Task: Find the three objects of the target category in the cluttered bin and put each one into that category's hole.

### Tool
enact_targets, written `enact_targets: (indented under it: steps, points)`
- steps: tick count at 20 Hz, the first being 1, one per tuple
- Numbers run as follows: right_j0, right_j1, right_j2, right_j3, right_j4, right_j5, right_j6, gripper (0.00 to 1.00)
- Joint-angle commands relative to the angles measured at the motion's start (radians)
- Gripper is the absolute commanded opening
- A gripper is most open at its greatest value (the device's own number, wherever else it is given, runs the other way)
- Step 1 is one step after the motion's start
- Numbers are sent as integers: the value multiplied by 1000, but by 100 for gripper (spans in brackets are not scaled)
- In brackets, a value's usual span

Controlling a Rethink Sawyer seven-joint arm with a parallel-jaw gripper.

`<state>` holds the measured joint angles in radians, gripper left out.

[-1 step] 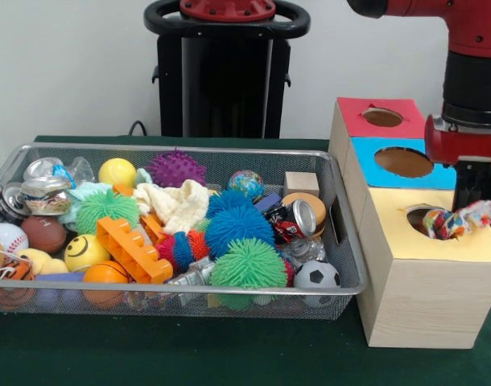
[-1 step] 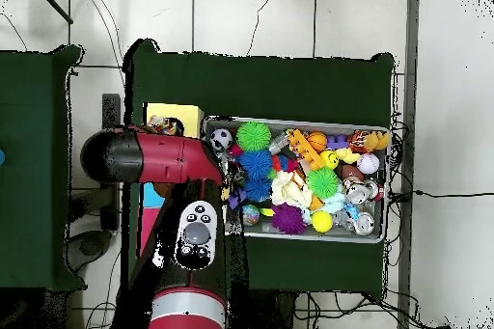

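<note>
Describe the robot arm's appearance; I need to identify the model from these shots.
The arm has glossy red shells with black joint bands. From overhead, a grey oval panel with round buttons sits on its upper link. In the front view, the gripper is a dark block beneath a red wrist.

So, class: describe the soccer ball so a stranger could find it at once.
Start at the wire mesh bin on the green table. Go to its front corner nearest the wooden boxes. There sits the soccer ball, the only black-and-white patched ball, beside a spiky green ball.
</note>
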<state>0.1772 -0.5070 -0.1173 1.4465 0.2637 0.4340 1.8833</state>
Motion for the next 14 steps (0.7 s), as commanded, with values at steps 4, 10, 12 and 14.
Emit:
enact_targets:
  steps: [4, 10, 12, 14]
  points:
    - [5, 144, -9, -28, 12, -120, 219, 0]
    - [44, 137, -134, -94, -19, 66, 204, 0]
    - [41, 123, -147, -93, -23, 117, 191, 0]
    - [48, 118, -175, -102, -24, 187, 201, 0]
